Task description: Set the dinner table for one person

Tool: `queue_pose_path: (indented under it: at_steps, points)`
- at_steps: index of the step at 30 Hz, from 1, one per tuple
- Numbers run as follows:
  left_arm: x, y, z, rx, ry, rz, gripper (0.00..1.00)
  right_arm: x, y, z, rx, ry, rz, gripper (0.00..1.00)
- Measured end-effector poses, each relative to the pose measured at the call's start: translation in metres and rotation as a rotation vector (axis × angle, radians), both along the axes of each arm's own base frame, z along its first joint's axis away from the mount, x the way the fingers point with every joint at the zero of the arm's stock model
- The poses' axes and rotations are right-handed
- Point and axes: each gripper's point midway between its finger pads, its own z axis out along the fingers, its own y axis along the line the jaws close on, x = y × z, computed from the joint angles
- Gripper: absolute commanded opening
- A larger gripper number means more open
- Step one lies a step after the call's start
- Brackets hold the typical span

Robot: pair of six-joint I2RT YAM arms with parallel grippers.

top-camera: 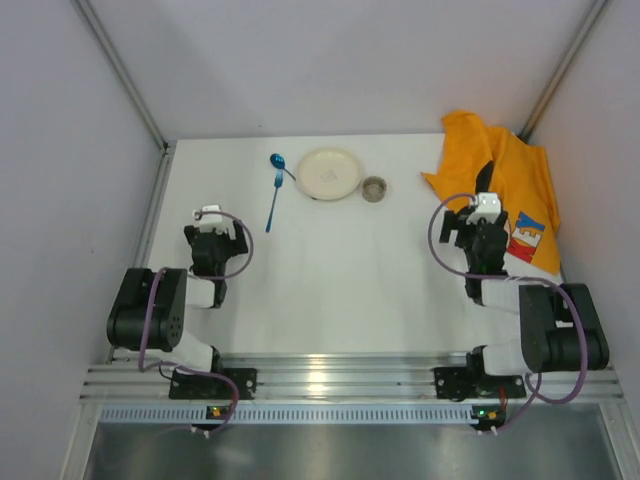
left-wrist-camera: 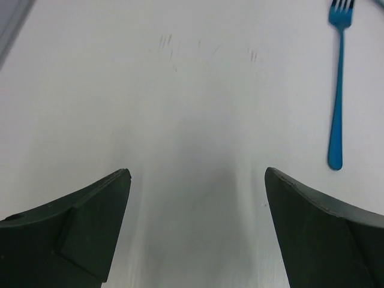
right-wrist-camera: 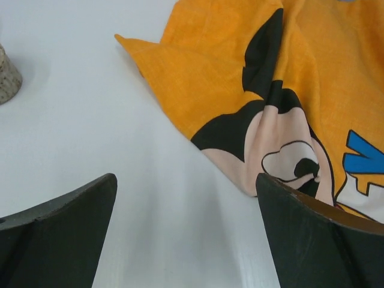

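Observation:
The dinner table [top-camera: 350,270] is a wide white tabletop. At its far side lie a blue fork [top-camera: 273,205] and a blue spoon [top-camera: 277,160], next to a cream plate [top-camera: 330,173] and a small cup [top-camera: 374,189]. An orange Mickey Mouse cloth [top-camera: 500,180] lies crumpled at the far right. My left gripper [top-camera: 212,222] is open and empty at the near left. In the left wrist view it [left-wrist-camera: 198,174] hovers over bare table, with the fork [left-wrist-camera: 337,90] ahead to its right. My right gripper [top-camera: 485,185] is open and empty [right-wrist-camera: 186,177] at the cloth's [right-wrist-camera: 252,84] near edge.
Grey walls close in the table on the left, far and right sides. A metal rail [top-camera: 340,380] with the arm bases runs along the near edge. The cup's side [right-wrist-camera: 6,75] shows at the left edge of the right wrist view.

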Motion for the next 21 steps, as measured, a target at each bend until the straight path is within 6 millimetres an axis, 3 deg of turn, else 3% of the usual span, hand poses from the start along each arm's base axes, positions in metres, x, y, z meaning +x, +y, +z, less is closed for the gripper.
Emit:
queue_pose_path:
  at_steps: [2, 4, 5, 6, 8, 10, 11, 13, 14, 17, 19, 21]
  points:
    - [0.010, 0.000, 0.005, 0.006, 0.076, 0.021, 0.99, 0.017, 0.009, 0.021, 0.005, 0.055, -0.009, 1.00]
    - [0.037, 0.001, 0.036, -0.011, 0.095, 0.052, 0.99, 0.049, 0.018, 0.081, 0.044, 0.015, -0.012, 1.00]
    - [0.050, 0.000, 0.055, -0.029, 0.093, 0.059, 0.99, 0.066, 0.022, 0.122, 0.079, -0.039, -0.014, 1.00]
    - [0.069, -0.003, 0.088, -0.058, 0.060, 0.061, 0.99, 0.081, 0.024, 0.169, 0.127, -0.114, -0.021, 1.00]
    - [0.094, -0.010, 0.151, -0.121, -0.005, 0.048, 0.99, 0.099, 0.024, 0.239, 0.224, -0.209, -0.039, 1.00]
    - [0.104, -0.016, 0.199, -0.179, -0.060, 0.036, 0.99, 0.116, 0.019, 0.283, 0.304, -0.255, -0.050, 1.00]
    - [0.105, -0.020, 0.218, -0.213, -0.076, 0.028, 0.99, 0.127, 0.014, 0.295, 0.342, -0.243, -0.058, 1.00]
    - [0.101, -0.028, 0.233, -0.265, -0.071, 0.003, 0.99, 0.147, 0.003, 0.293, 0.399, -0.195, -0.087, 1.00]
    - [0.097, -0.033, 0.233, -0.283, -0.052, -0.008, 0.99, 0.155, -0.004, 0.278, 0.423, -0.149, -0.113, 1.00]
    - [0.082, -0.049, 0.212, -0.324, 0.061, -0.030, 0.99, 0.168, -0.015, 0.207, 0.493, 0.058, -0.175, 1.00]
    - [0.068, -0.067, 0.192, -0.345, 0.143, -0.059, 0.99, 0.179, -0.012, 0.156, 0.531, 0.228, -0.191, 1.00]
    - [0.048, -0.083, 0.173, -0.364, 0.215, -0.091, 0.99, 0.197, -0.006, 0.118, 0.547, 0.359, -0.185, 0.98]
